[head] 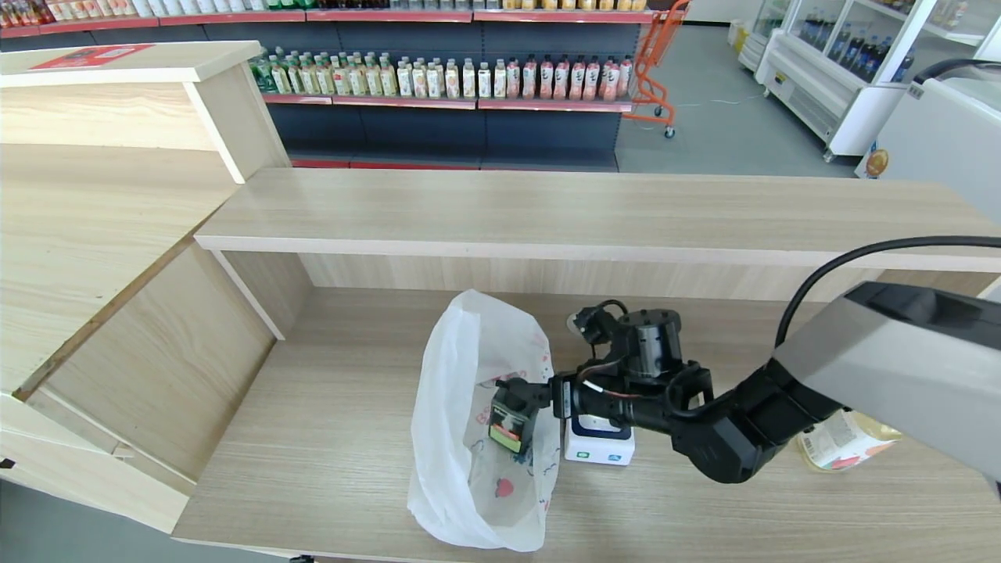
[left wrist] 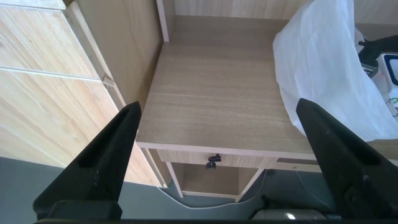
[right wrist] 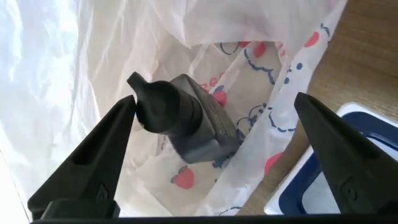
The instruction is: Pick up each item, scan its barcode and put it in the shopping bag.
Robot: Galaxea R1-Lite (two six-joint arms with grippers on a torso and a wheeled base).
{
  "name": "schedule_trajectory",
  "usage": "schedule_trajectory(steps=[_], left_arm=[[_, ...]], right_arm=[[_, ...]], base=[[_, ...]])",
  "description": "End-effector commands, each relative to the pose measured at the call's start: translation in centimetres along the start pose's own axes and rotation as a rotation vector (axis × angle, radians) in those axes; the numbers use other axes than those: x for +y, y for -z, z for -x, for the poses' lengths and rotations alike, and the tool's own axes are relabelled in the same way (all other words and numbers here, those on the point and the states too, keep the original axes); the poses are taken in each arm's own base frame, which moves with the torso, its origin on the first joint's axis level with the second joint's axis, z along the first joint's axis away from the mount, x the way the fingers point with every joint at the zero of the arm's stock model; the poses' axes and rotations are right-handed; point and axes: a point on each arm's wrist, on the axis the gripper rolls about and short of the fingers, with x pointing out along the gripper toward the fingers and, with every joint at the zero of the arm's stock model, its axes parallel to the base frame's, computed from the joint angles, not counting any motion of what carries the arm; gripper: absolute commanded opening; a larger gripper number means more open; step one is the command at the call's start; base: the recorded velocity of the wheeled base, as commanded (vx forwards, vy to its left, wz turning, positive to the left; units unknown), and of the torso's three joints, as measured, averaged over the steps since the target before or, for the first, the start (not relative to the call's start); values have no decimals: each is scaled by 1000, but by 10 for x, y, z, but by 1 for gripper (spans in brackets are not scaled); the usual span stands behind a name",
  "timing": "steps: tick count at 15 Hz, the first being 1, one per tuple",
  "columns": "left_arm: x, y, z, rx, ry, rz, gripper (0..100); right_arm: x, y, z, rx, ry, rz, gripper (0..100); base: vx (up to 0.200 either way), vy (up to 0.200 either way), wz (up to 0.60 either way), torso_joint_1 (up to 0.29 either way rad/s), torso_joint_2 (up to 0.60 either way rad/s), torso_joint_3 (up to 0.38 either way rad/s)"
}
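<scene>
While dark bottle (right wrist: 186, 124) sits inside shopping bag (head: 446, 391), R gripper (right wrist: 214, 99) hangs over bag mouth, jaws apart. L gripper (left wrist: 219, 104) spread too.

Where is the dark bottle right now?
The dark bottle is inside the white shopping bag, centre of the head view, right by the open right gripper, left of the white-and-blue box.

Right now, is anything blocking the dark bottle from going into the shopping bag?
Nothing visible does. The dark bottle is already inside the open mouth of the shopping bag, below the open right hand, with only bag plastic around it.
</scene>
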Motion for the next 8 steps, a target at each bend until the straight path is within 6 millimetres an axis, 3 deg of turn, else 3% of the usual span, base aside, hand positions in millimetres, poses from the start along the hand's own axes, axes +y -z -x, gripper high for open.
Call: schedule_trajectory(steps=[1, 5, 8], left_arm=[[0, 0, 0, 0, 0, 0, 100], [0, 0, 0, 0, 0, 0, 100], [0, 0, 0, 0, 0, 0, 100]], right_arm=[[-2, -24, 34, -49, 2, -64, 100], [-2, -61, 92, -138, -76, -128, 100], [-15, -68, 143, -186, 26, 1, 100]], base=[[0, 0, 0, 0, 0, 0], [0, 0, 0, 0, 0, 0], [0, 0, 0, 0, 0, 0]])
